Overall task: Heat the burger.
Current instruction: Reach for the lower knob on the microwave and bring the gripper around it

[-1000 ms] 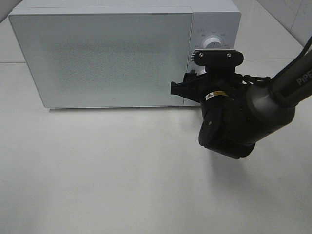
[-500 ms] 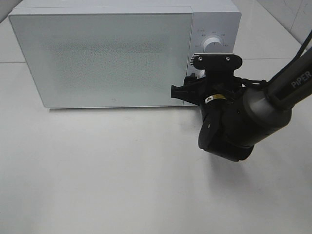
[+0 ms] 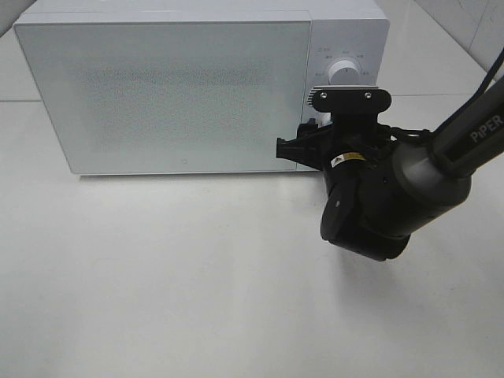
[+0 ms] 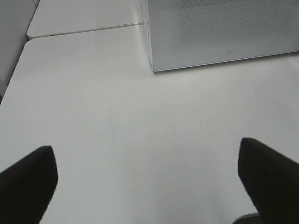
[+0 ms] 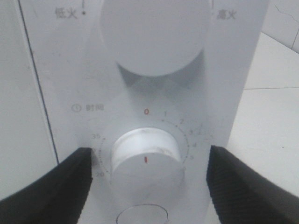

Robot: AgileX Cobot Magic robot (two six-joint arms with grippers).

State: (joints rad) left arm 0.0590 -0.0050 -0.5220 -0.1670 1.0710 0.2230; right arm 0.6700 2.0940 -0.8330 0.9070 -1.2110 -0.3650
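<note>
At the one microwave, right fingers stand apart flanking the lower knob of two; left fingers spread wide.

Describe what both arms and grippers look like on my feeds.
The right arm is matte black with a bulky rounded wrist housing, white PiPER lettering on its link, a small yellow sticker, a black camera bracket with two silver screws, and a thin black cable. The right gripper's fingers are black with finely ribbed faces. The left gripper's fingers show plain black.
</note>
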